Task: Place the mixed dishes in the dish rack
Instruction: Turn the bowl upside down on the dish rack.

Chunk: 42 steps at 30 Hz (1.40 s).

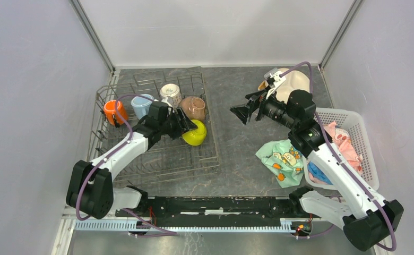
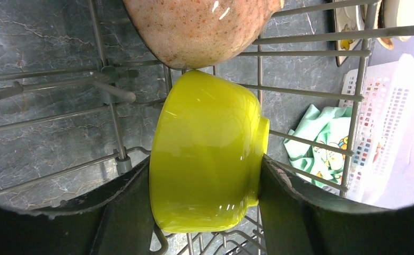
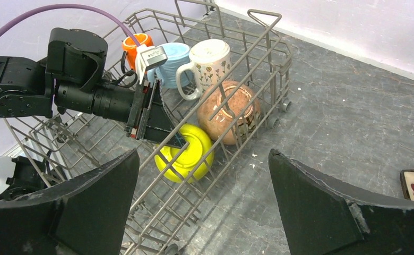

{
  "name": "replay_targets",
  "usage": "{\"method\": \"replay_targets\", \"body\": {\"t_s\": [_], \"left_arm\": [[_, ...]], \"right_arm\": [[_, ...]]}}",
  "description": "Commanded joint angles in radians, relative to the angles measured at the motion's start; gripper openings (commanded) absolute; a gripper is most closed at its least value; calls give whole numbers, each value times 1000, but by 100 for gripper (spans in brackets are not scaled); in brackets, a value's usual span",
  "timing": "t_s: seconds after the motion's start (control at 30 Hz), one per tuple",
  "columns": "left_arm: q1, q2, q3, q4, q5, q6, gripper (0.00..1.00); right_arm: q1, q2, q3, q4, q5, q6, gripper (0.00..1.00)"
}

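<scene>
The grey wire dish rack (image 1: 157,166) holds an orange mug (image 1: 113,110), a light-blue mug (image 1: 141,105), a white patterned mug (image 1: 171,94), a tan bowl (image 1: 194,106) and a lime-green bowl (image 1: 197,135). My left gripper (image 1: 188,126) is opening around the lime-green bowl (image 2: 205,133), which stands on its side against the rack's right wall, just under the tan bowl (image 2: 194,26). My right gripper (image 1: 243,112) is open and empty above the table right of the rack, and the bowl also shows in its wrist view (image 3: 186,154). Cream and patterned plates (image 1: 292,82) lie at the back right.
A white perforated basket (image 1: 353,122) with a pink cloth (image 1: 340,138) stands at the right edge. A teal patterned cloth (image 1: 279,159) lies on the table beside it. Grey walls close in the left, back and right.
</scene>
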Motion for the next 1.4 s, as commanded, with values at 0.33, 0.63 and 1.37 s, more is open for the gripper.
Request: {"method": "replay_targets", "body": {"t_s": [0.33,0.63,1.37], "left_arm": [[-8,-38,46,-60,-31,89,84],[-8,-77,79,-118,-63,128,80],[-9,-307,203,-260,-366,436,100]], "right_arm": [[-2,-40,-25,14,33,-30,98],[-4,-26,-34,-34,174,21,98],[-9,85,-22,-152,667,-176,88]]}}
